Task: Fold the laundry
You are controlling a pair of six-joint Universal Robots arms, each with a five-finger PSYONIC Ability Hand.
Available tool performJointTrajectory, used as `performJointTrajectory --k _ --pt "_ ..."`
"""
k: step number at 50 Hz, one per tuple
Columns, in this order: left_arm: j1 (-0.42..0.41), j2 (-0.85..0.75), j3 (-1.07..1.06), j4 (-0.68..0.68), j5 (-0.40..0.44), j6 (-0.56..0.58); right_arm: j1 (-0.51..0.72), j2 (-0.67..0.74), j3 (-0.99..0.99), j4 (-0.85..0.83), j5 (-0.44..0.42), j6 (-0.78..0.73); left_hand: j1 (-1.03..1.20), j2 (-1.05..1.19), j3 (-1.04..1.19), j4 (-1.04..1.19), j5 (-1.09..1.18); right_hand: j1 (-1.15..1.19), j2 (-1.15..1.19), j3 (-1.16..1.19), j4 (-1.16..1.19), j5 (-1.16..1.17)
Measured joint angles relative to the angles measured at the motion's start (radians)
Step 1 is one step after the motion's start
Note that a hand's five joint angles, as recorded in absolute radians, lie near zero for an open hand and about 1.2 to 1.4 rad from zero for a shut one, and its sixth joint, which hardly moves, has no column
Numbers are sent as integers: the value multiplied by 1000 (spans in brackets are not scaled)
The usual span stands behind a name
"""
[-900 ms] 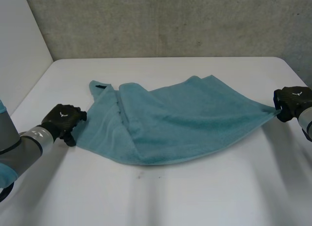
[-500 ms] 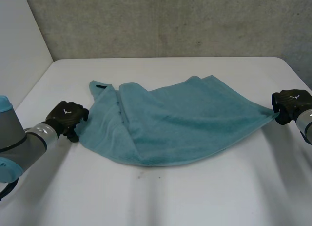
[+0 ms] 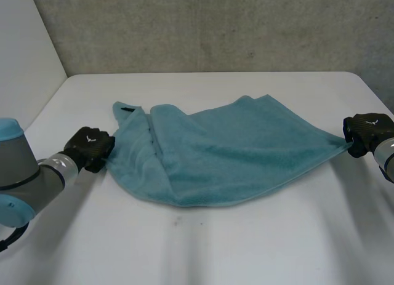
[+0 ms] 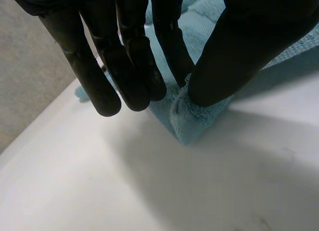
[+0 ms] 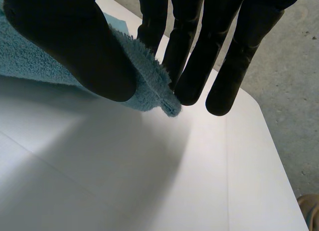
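A teal towel [image 3: 221, 152] is stretched across the white table [image 3: 203, 248], partly lifted, with a folded flap and a small black loop at its far left corner. My left hand [image 3: 90, 148] pinches the towel's left corner [image 4: 192, 118] between thumb and fingers. At the towel's right end, my right hand [image 3: 364, 132] holds the pointed corner [image 5: 149, 89] between its thumb and straight fingers, just above the table.
A grey concrete wall [image 3: 209, 26] runs behind the table. The table's right edge [image 3: 375, 91] lies close by my right hand, and a white wall panel [image 3: 24, 51] stands at the left.
My left hand has moved only slightly and has closed on the towel's left corner. The right hand has barely moved.
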Motion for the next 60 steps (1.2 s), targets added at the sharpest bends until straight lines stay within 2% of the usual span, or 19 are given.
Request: performJointTrajectory --k 6,12,13,15,19,23,28,31,36,45,54,60 --pt "-9 86 -23 -3 -51 -12 1 -8 2 4 1 0 0 0 0 0 0 0 0 0 0 0" --pt "-21 273 -109 -28 -203 -36 1 -73 -2 86 -8 -21 0 2 1 0 0 0 0 0 0 0" --pt "-21 273 -109 -28 -203 -36 1 -73 -2 86 -8 -21 0 2 1 0 0 0 0 0 0 0" --pt "-22 373 -158 -62 -269 -37 0 -124 -9 172 -14 -62 2 2 2 0 0 0 0 0 0 0" --pt "-14 501 -209 -140 -335 -34 -5 -214 -11 318 -18 -163 3 3 2 2 0 0 0 0 0 0" --pt "11 665 -261 -329 -387 -16 -11 -336 15 492 -12 -335 3 3 3 4 0 0 0 0 0 0" --pt "28 756 -307 -507 -396 14 -11 -422 72 596 -6 -467 3 3 4 4 0 0 0 0 0 0" --pt "28 772 -327 -551 -395 26 -8 -463 122 636 -5 -536 3 3 4 4 0 0 0 0 0 0" --pt "23 744 -353 -535 -393 42 -1 -454 181 629 1 -578 3 4 4 4 0 0 0 0 0 0" --pt "17 532 -283 -356 -396 49 20 -276 109 509 46 -535 3 4 4 5 0 0 0 0 0 0" --pt "-11 228 -9 -174 -401 39 105 5 -203 354 111 -324 3 4 4 5 0 0 0 0 0 2" --pt "-27 49 198 -100 -404 36 122 157 -408 286 128 -265 3 4 4 5 0 0 0 0 0 2"
